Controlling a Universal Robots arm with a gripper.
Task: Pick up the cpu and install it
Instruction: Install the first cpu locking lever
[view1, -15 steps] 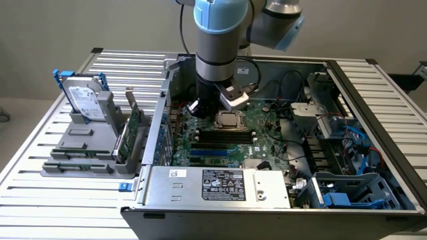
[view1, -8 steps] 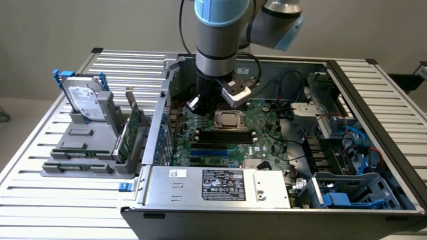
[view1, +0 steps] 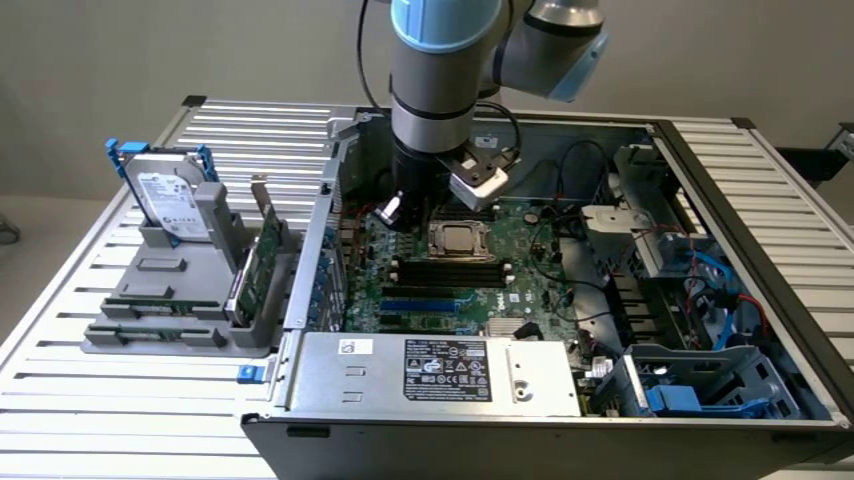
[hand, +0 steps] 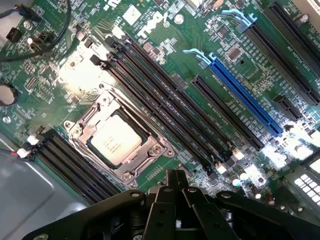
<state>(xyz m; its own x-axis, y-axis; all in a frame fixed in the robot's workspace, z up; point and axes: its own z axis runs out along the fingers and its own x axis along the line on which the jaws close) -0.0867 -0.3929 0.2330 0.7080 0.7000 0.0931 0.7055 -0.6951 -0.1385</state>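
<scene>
The cpu, a small square chip with a dull silver top, lies flat in the metal-framed socket on the green motherboard. My gripper hangs inside the open computer case just above the board. It is beside the socket, on the exterior view's left, and does not touch the chip. Its black fingers are shut together with nothing between them.
Black memory slots and a blue card slot run beside the socket. The case holds a power supply at the front, with cables and drive bays on the exterior view's right. Outside stands a grey rack with a hard drive and green cards.
</scene>
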